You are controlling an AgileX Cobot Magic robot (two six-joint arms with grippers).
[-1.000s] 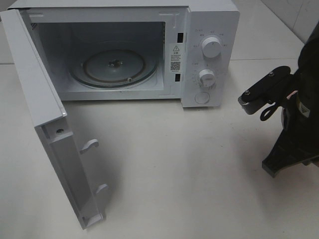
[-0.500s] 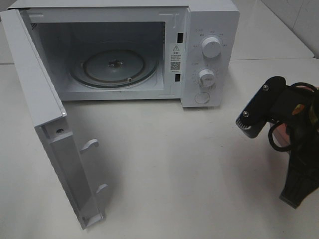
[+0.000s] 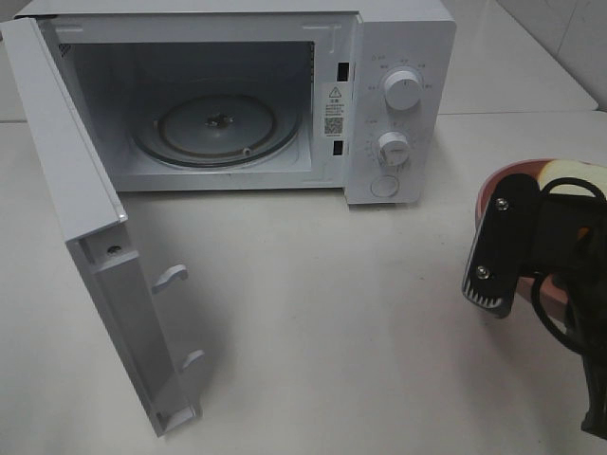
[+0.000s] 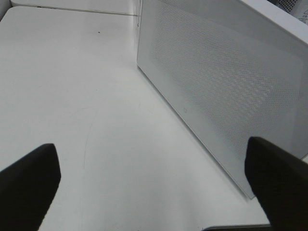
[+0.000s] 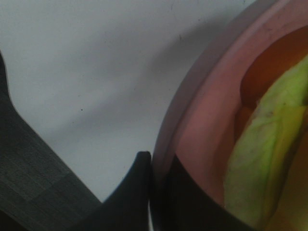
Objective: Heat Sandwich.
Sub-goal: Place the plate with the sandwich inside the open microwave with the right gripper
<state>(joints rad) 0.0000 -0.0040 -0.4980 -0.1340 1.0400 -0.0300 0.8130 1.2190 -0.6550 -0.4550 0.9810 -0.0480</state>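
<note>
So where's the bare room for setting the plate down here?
Free: the table between the open door and the right gripper, and the glass turntable inside the microwave. Crowded: the right edge, where that gripper's fingers clamp the pink plate carrying the sandwich.

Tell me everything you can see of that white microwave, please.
The microwave is a white box standing on the pale table. Its door is swung wide open on the left side, with two latch hooks on its inner edge. Inside, a round glass turntable lies bare. The right-hand panel carries two dials above a round button.
</note>
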